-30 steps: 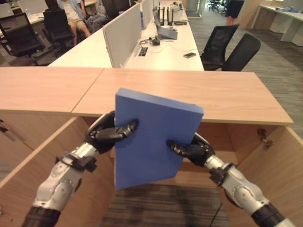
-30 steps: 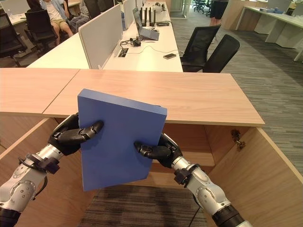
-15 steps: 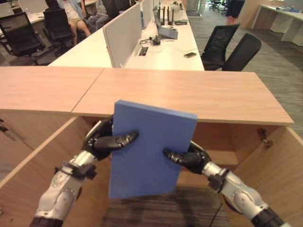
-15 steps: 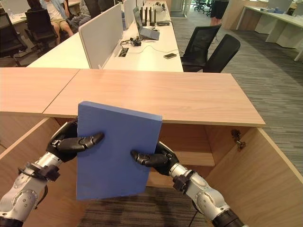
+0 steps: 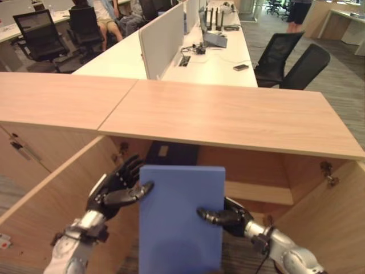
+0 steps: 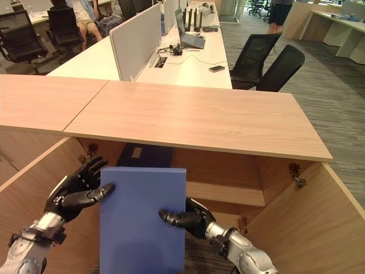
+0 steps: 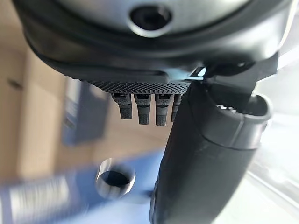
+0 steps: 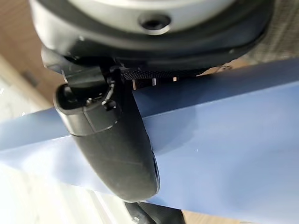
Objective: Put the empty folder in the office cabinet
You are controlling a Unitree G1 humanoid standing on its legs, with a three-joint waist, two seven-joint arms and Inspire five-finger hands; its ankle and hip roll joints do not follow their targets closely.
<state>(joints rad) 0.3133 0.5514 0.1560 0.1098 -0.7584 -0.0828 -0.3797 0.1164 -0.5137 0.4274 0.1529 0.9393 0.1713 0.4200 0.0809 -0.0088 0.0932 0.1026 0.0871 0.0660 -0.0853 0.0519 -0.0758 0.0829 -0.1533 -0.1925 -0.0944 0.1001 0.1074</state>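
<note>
The blue folder (image 5: 181, 222) stands upright in front of the open wooden cabinet (image 5: 228, 114), low before its opening. My right hand (image 5: 228, 216) grips its right edge, thumb (image 8: 121, 154) across the front face (image 8: 224, 140) and fingers behind. My left hand (image 6: 71, 191) is at the folder's upper left edge with its fingers spread and straight; only its thumb (image 7: 201, 163) rests on the folder. A dark blue binder (image 5: 171, 154) with a white label lies flat inside the cabinet at the left.
The cabinet's doors hang open at the left (image 5: 45, 194) and right (image 5: 331, 228). A wooden shelf (image 5: 256, 191) crosses its inside. Behind the cabinet are white desks (image 5: 205, 57), black chairs (image 5: 296, 63) and seated people (image 5: 108, 11).
The view has shifted. The folder has come down and turned upright, nearer the cabinet opening. My left hand's fingers have uncurled from its edge; the right hand keeps its hold.
</note>
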